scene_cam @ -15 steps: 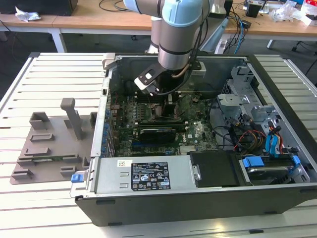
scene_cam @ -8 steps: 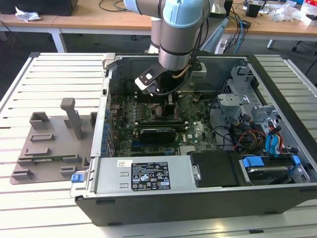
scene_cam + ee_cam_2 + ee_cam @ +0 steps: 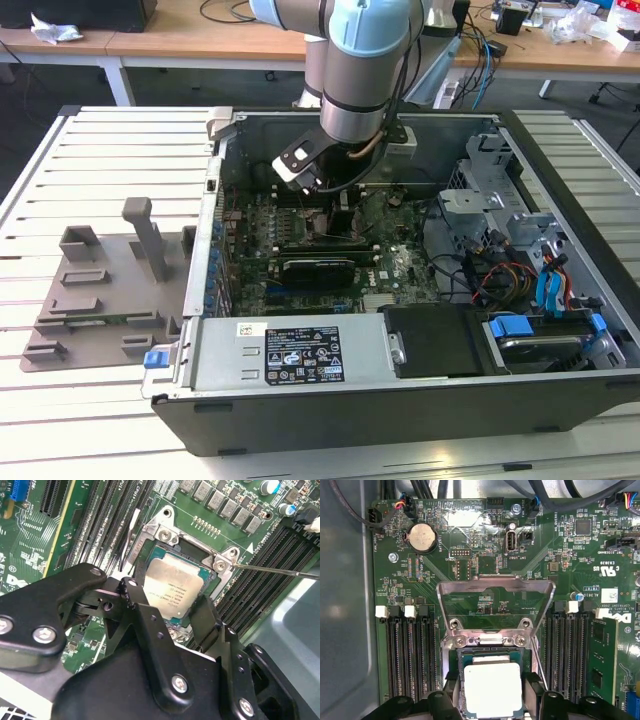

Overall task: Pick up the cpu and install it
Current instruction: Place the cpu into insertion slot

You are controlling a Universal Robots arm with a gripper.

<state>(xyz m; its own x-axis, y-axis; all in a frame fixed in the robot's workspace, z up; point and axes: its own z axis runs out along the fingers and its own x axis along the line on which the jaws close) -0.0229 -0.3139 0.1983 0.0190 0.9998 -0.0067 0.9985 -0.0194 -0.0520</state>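
The cpu (image 3: 172, 587), a flat square chip with a silvery top, lies level over the open socket (image 3: 490, 641) on the green motherboard (image 3: 470, 545), also seen as the cpu (image 3: 492, 690) in the first wrist view. My gripper (image 3: 170, 607) reaches down into the computer case (image 3: 400, 400), and its black fingers (image 3: 142, 605) stand open at two opposite edges of the chip. In the first wrist view the gripper (image 3: 493, 682) straddles the chip the same way. The chip's near corner is hidden behind the fingers. In the exterior view the gripper (image 3: 338, 205) hangs under the arm's wrist.
The socket's metal load plate (image 3: 495, 582) is flipped open beside the socket, and a thin lever (image 3: 275, 571) sticks out sideways. Memory slots (image 3: 407, 655) flank the socket. A black graphics card (image 3: 320, 268) and a drive cage (image 3: 520, 230) sit in the case. A grey plastic tray (image 3: 100, 290) lies at the exterior view's left.
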